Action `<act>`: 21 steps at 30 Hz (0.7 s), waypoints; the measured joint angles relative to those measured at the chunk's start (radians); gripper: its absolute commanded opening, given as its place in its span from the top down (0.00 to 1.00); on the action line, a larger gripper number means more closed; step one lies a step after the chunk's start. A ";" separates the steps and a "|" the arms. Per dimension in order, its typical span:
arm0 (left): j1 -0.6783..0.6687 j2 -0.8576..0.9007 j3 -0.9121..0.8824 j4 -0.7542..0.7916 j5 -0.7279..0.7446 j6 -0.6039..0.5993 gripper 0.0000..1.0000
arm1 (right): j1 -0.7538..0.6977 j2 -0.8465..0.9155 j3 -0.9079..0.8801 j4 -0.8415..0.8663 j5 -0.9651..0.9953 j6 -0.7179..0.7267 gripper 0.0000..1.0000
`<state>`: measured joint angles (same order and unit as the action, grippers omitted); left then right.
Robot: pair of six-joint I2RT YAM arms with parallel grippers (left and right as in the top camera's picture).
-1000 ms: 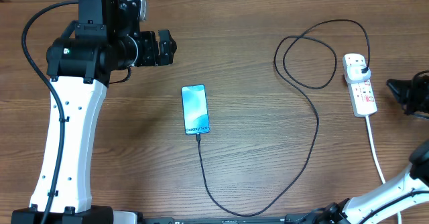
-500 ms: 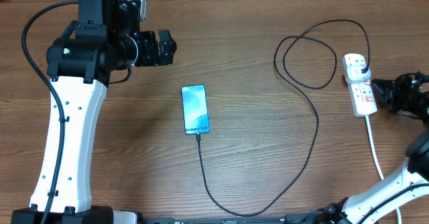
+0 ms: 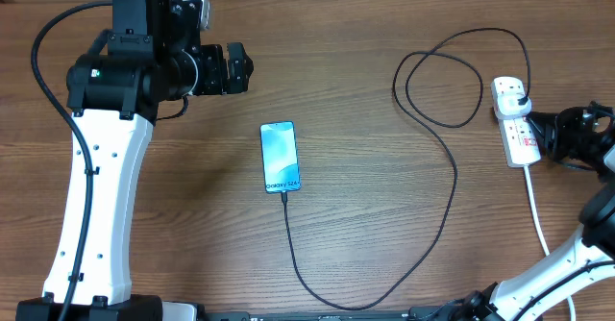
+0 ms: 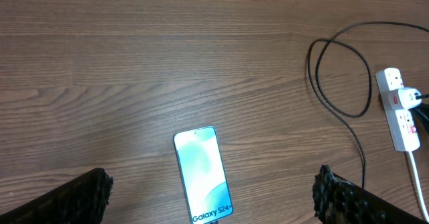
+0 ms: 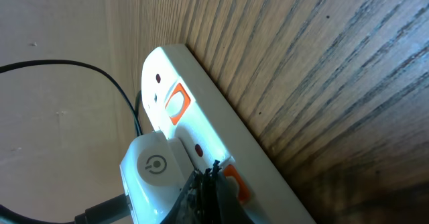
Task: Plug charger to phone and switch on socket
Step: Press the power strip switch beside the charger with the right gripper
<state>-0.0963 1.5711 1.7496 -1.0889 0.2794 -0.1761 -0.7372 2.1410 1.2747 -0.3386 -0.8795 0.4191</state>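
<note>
Since a second ago our right gripper (image 3: 550, 132) has slid in from the tabletop's (image 3: 384, 254) edge to the socket (image 3: 515, 119) at far right. Its jaws look closed into one dark tip, just beside a red switch (image 5: 236, 184). Our left gripper (image 3: 242, 68) hangs with jaws open, well apart from the phone (image 3: 280, 157), where the charger (image 3: 454, 177) already seems plugged in. We should press squarely down on that switch, gently enough not to shove the strip.

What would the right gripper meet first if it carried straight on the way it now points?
The right gripper would most likely meet the socket first, at the orange-red switch just ahead of its tips. Depth is unclear, so it may already be touching the switch.
</note>
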 measured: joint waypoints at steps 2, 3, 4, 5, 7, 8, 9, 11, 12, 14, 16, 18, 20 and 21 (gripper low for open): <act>0.000 0.000 0.000 0.000 0.000 0.000 0.00 | 0.000 0.000 0.000 0.000 0.001 0.000 0.96; 0.000 0.000 0.000 0.000 0.000 0.000 0.00 | 0.000 0.000 0.000 -0.002 0.001 0.000 0.96; 0.000 0.000 0.000 0.000 0.000 0.000 0.00 | 0.000 0.000 0.000 -0.003 0.001 0.000 0.96; 0.000 0.000 0.000 0.000 0.000 0.000 0.00 | 0.001 0.000 0.000 -0.006 0.002 0.000 0.96; 0.000 0.000 0.000 0.000 0.000 0.000 0.00 | 0.002 0.000 0.001 -0.019 0.005 0.007 0.96; 0.000 0.000 0.000 0.000 0.000 0.000 0.00 | 0.003 0.000 0.002 -0.022 0.005 0.011 0.96; 0.000 0.000 0.000 0.000 0.000 0.000 0.00 | 0.003 0.000 0.002 -0.028 0.005 0.015 0.96; 0.000 0.000 0.000 0.000 0.000 0.000 0.00 | 0.005 0.000 0.005 -0.039 0.006 0.020 0.96; 0.000 0.000 0.000 0.000 0.000 0.000 0.00 | 0.006 -0.001 0.006 -0.043 0.008 0.022 0.96; 0.000 0.000 0.000 0.000 0.000 0.000 0.00 | 0.006 -0.001 0.008 -0.049 0.011 0.025 0.96; 0.000 0.000 0.000 0.000 0.000 0.000 0.00 | 0.011 -0.001 0.010 -0.061 0.012 0.027 0.96; 0.000 0.000 0.000 0.000 0.000 0.000 0.00 | 0.016 -0.006 0.010 -0.070 0.021 0.027 0.96; 0.000 0.000 0.000 0.000 0.000 0.000 0.00 | 0.018 -0.009 0.010 -0.072 0.027 0.027 0.96; 0.000 0.000 0.000 0.000 0.000 0.000 0.01 | 0.018 -0.009 0.010 -0.072 0.029 0.029 0.96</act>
<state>-0.0963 1.5711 1.7496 -1.0885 0.2794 -0.1761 -0.7193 2.1319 1.2846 -0.4110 -0.8501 0.4480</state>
